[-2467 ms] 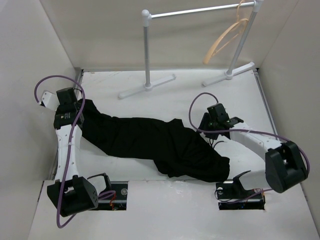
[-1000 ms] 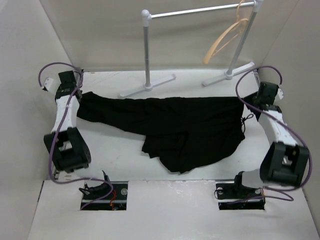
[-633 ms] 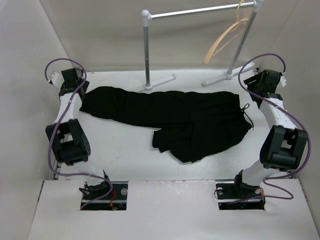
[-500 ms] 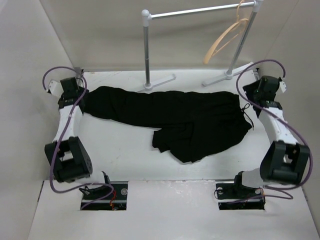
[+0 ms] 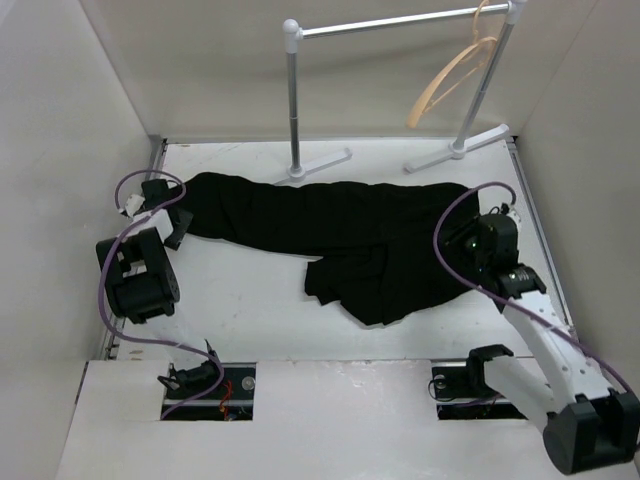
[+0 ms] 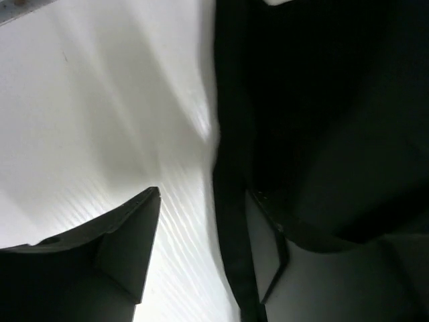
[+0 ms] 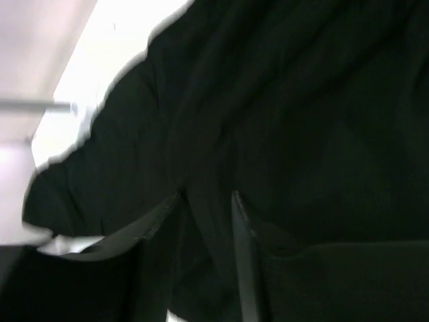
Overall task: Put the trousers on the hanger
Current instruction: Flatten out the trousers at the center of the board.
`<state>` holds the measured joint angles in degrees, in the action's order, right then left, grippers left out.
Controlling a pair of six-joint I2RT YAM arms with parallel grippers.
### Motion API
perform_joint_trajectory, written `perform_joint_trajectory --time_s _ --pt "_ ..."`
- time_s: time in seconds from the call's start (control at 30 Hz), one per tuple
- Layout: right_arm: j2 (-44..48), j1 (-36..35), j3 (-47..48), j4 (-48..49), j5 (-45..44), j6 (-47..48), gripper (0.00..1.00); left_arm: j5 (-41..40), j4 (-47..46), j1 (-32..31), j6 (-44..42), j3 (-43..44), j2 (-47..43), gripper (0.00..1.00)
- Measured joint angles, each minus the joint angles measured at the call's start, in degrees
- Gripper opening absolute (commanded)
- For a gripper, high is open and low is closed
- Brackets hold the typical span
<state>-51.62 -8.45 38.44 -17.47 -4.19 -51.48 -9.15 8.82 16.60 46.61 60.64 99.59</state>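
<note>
Black trousers lie flat on the table, stretched lengthwise in front of the rack and just short of its 2 feet. 1 leg runs out past the rack's left foot. The waist end lies in front of its right foot. The other leg is bunched on the side away from the rack.

Tan wooden hanger: hooked over the rack's rail at the right end, beside the right upright, hanging tilted. It is well apart from the trousers, which are not on it.

The left gripper sits at the leg end, out beyond the rack's left foot. Wrist view: jaws apart, 1 finger over bare table, and the hemmed edge of the cloth running down through the gap, not pinched.

The right gripper is over the waist end, in front of the rack's right foot. Wrist view is dark and blurred: 2 fingers stand a narrow gap apart with a ridge of black cloth between them. I cannot tell whether they clamp the cloth or only straddle it.
</note>
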Motion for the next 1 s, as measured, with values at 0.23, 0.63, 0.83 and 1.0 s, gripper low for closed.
perform_joint_trajectory --time_s 0.23,0.63,0.83,1.0 --pt "9.0 -7.7 -6.3 -4.6 0.0 -1.9 0.55 0.2 -0.5 2.3 1.4 2.4 4.1 0.05" --pt "7.6 -7.5 -8.2 -5.0 0.9 -1.9 0.65 -2.9 -0.5 1.6 4.1 -5.8 -17.0 0.44" --pt "3.2 -10.1 -8.2 -4.5 4.3 -0.1 0.67 5.1 -6.4 4.3 4.7 -3.1 -5.6 0.53" --pt "3.1 -12.8 -8.2 -4.5 5.8 0.5 0.67 8.7 -6.9 4.5 4.7 3.3 5.5 0.50"
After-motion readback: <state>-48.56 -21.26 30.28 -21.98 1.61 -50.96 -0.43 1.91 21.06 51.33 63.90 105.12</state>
